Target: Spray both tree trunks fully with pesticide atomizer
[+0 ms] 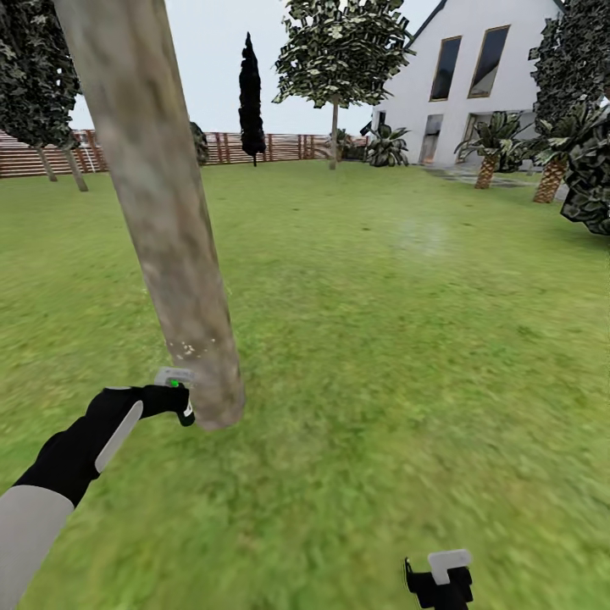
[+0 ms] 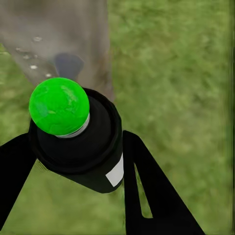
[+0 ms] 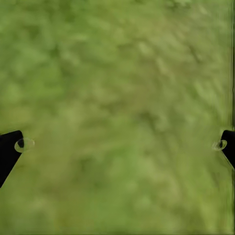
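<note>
Gripping the black cylindrical pesticide atomizer with green domed cap, left gripper clamped on its body, nozzle end aimed at the thick mottled grey-brown tree trunk just beyond, at about 1 o'clock from the hand. Trunk's long axis near upright, leaning toward 11 o'clock in the head view. Scattered fine white pesticide specks low on the bark only; smooth, branchless bark above looks bare. Likely needs a sweep upward along that axis. Right gripper spread wide, holding nothing, over blurred green lawn. Farther off, second straight-trunked tree with dark angular leaves at 12 o'clock, before the brown slatted wooden fence.
</note>
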Tool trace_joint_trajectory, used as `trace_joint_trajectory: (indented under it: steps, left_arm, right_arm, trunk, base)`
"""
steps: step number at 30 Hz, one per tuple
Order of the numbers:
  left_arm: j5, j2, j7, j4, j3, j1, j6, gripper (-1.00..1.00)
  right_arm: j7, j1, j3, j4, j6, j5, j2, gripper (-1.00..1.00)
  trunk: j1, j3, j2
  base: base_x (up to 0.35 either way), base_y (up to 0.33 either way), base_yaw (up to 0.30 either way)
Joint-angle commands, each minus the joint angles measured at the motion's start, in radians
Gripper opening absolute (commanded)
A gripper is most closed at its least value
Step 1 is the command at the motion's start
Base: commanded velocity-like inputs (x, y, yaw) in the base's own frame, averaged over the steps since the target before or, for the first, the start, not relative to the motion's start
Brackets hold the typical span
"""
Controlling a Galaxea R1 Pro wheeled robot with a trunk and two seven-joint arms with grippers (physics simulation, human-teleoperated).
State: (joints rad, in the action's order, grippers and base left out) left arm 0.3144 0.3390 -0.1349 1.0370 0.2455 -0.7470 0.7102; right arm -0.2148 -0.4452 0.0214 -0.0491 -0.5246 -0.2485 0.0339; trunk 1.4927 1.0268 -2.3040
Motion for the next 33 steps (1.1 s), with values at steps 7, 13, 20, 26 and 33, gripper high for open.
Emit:
trace_joint_trajectory:
  steps: [7,13,20,26,33]
  left_arm:
    - [-0.001,0.000,0.001,0.000,0.000,0.001,0.000,-1.00]
    - [-0.001,0.008,0.006,-0.016,-0.007,0.002,0.000,-1.00]
    - [-0.051,0.028,0.100,-0.118,-0.103,0.011,0.000,-1.00]
    - [-0.061,-0.018,0.147,-0.135,-0.093,0.012,-0.002,-1.00]
    - [-0.063,-0.018,0.159,-0.157,-0.098,0.010,0.000,-1.00]
  right_arm:
    - [0.000,0.000,0.000,0.000,0.000,0.000,0.000,1.00]
    - [0.000,0.000,0.000,0.000,0.000,0.000,0.000,1.00]
    - [0.000,0.000,0.000,0.000,0.000,0.002,0.000,1.00]
    - [0.000,0.000,0.000,0.000,0.000,0.002,0.000,1.00]
    - [0.000,0.000,0.000,0.000,0.000,0.002,0.000,1.00]
  trunk:
    - [0.000,0.000,0.000]
    - [0.000,0.000,0.000]
    - [0.000,0.000,0.000]
    - [0.000,0.000,0.000]
    - [0.000,0.000,0.000]
  base:
    - [0.000,-0.274,0.000]
    - [0.000,-0.274,0.000]
    - [0.000,-0.274,0.177]
    - [0.062,-0.273,0.203]
    - [0.229,-0.191,0.005]
